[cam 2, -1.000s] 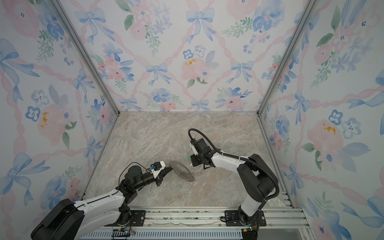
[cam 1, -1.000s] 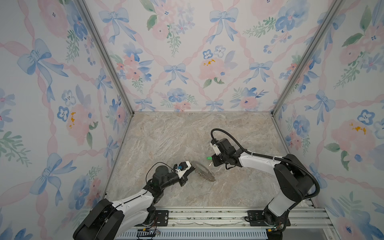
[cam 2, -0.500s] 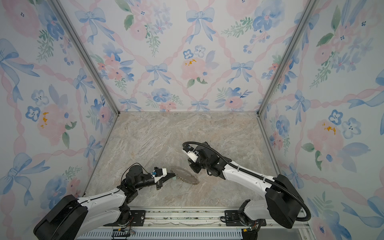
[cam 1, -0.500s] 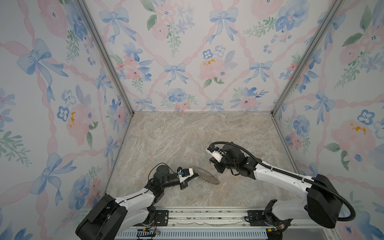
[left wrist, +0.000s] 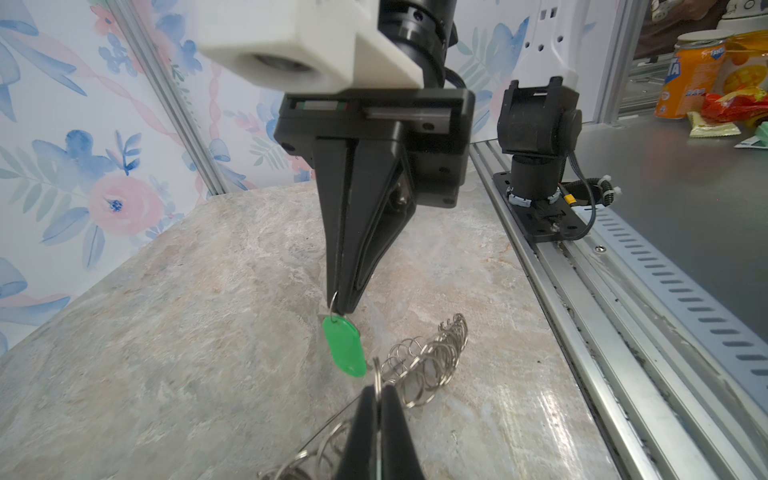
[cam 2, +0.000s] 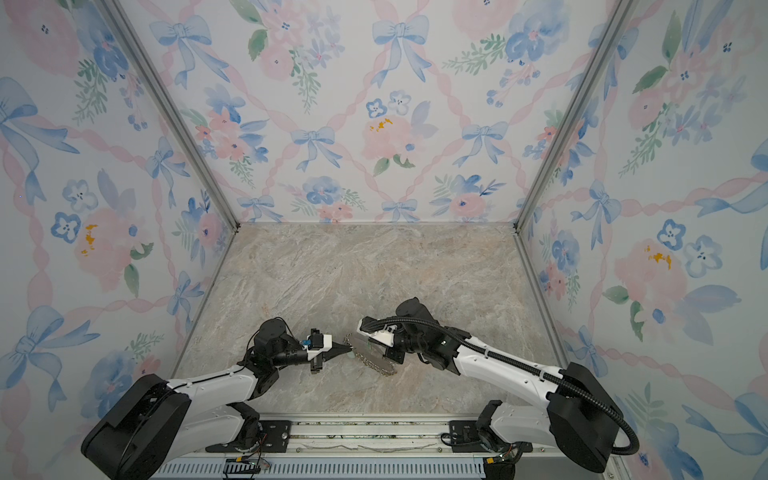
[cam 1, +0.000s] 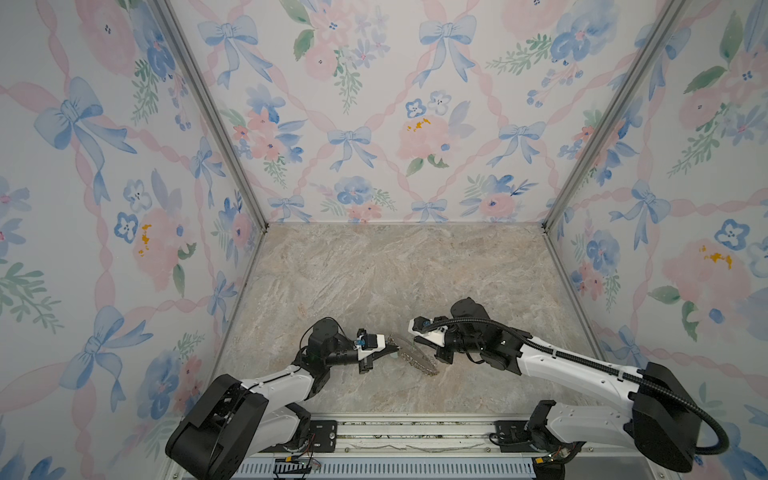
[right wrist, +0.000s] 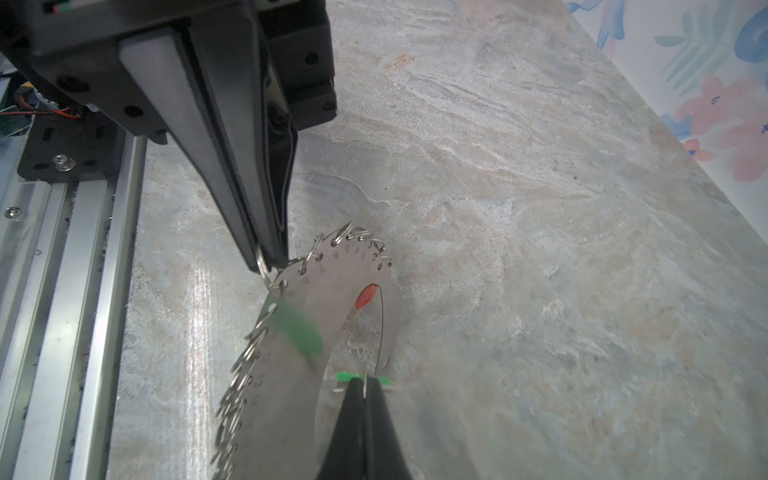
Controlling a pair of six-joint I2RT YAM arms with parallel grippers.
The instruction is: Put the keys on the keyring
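The keyring point(right wrist: 286, 399), a shiny grey plate rimmed with silver wire rings point(left wrist: 432, 357), is held tilted above the marble floor near the front rail. It looks chain-like in both top views point(cam 1: 417, 360) point(cam 2: 376, 363). My left gripper point(left wrist: 377, 388) point(right wrist: 266, 262) point(cam 1: 395, 351) is shut on one wire ring at the rim. A green key point(left wrist: 345, 349), seen edge-on in the right wrist view point(right wrist: 363, 377), hangs by its small ring from my right gripper point(right wrist: 365, 388) point(left wrist: 341, 305) point(cam 1: 414, 340), which is shut on that ring just above the plate. A blurred green patch and a red oval point(right wrist: 365, 297) show on the plate.
The aluminium front rail point(left wrist: 582, 291) point(right wrist: 62, 257) runs close beside the keyring, with the arm bases point(left wrist: 540, 137) mounted on it. Floral walls point(cam 1: 374, 124) close in three sides. The marble floor point(cam 1: 395, 270) stretches behind the grippers.
The right arm has dropped from a raised elbow to a low, stretched pose, and its gripper came up toward the keyring. The left gripper shifted slightly, and the keyring is now held more edge-on.
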